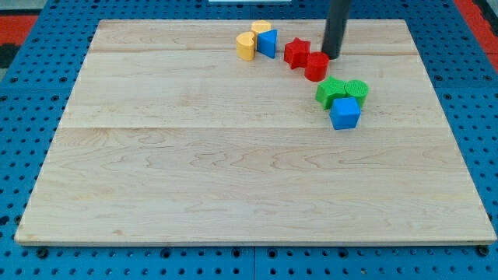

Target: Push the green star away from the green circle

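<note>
The green star [330, 91] lies at the view's upper right on the wooden board [194, 171], touching the green circle [357, 89] on its right. A blue cube [345, 113] sits just below the two, touching both. My tip [332, 56] stands above the green star, right beside the red circle [317, 67], about one block's width from the star.
A red star [296, 52] sits left of the red circle. Further left are a blue block [267, 43], a yellow heart [246, 46] and a yellow block [261, 29] behind them. Blue pegboard surrounds the board.
</note>
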{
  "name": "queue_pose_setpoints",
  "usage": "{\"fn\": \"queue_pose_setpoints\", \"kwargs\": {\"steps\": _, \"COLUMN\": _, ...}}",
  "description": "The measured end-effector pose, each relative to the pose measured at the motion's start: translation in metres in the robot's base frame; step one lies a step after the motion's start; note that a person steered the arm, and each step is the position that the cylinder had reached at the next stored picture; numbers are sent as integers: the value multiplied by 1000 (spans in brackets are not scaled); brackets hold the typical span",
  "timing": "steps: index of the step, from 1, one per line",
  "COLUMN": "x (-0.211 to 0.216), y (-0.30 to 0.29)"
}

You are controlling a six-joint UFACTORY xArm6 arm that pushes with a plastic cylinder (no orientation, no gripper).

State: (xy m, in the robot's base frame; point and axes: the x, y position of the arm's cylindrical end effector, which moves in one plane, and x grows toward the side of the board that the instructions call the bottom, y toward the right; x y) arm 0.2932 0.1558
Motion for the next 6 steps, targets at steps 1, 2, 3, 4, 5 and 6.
{"fn": "queue_pose_setpoints", "kwargs": {"steps": 1, "x": 54, "y": 35}}
{"fn": "queue_pose_setpoints", "kwargs": {"steps": 2, "x": 83, "y": -10}}
{"fn": "queue_pose_setpoints", "kwargs": {"steps": 3, "x": 74, "y": -48}}
{"fn": "queue_pose_setpoints", "kwargs": {"steps": 4, "x": 58, "y": -104}}
{"fn": "queue_pose_setpoints", "kwargs": {"steps": 5, "x": 68, "y": -133}}
{"fn": "queue_pose_setpoints", "kwargs": {"steps": 6, "x": 75, "y": -127}}
